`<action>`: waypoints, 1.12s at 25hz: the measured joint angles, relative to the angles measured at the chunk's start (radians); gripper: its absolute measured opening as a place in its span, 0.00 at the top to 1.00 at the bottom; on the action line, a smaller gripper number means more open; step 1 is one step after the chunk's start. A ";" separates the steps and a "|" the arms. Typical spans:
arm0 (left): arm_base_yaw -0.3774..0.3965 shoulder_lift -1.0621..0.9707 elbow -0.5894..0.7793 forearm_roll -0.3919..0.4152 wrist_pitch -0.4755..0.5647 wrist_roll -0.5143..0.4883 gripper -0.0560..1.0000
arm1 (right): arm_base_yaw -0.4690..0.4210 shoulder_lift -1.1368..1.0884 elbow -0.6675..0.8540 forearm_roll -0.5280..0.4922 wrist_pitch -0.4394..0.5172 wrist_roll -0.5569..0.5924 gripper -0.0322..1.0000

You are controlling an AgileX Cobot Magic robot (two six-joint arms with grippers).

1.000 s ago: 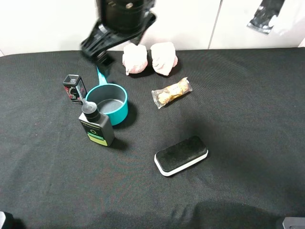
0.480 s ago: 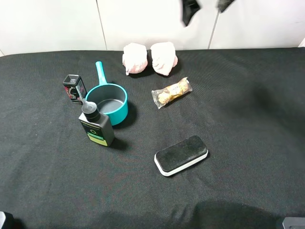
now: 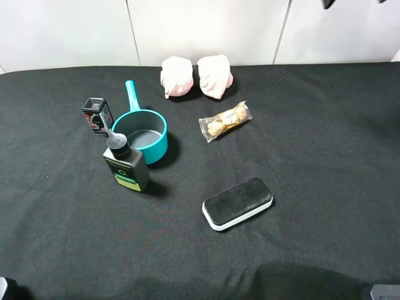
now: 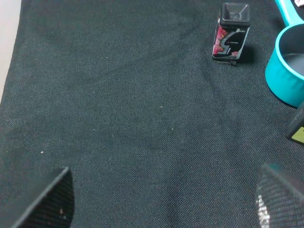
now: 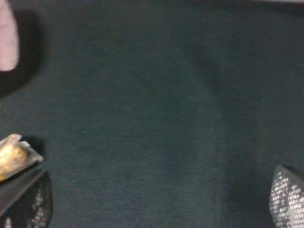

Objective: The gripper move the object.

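change: black claw arm that hung over the teal pot has swung off right, nearly out of view | bottle: small dark grey green-labelled bottle (image 3: 127, 167) untouched, upright, touching teal pot (image 3: 142, 134) | both pincers (image 4: 161, 199) (image 5: 156, 199) spread, empty | task: arm withdrawing from the pot

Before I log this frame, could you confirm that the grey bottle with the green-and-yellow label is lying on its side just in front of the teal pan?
Not quite: the exterior high view shows the bottle standing upright, black cap on top, not lying on its side. The rest holds: it is just in front of the teal pan.
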 joint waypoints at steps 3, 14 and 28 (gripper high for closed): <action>0.000 0.000 0.000 0.000 0.000 0.000 0.23 | -0.029 -0.034 0.029 0.001 0.000 -0.001 0.30; 0.000 0.000 0.000 0.000 0.000 0.000 0.23 | -0.090 -0.282 0.353 -0.001 -0.001 0.004 0.30; 0.000 0.000 0.000 0.000 0.000 0.000 0.23 | -0.098 -0.916 0.856 -0.101 0.001 0.049 0.30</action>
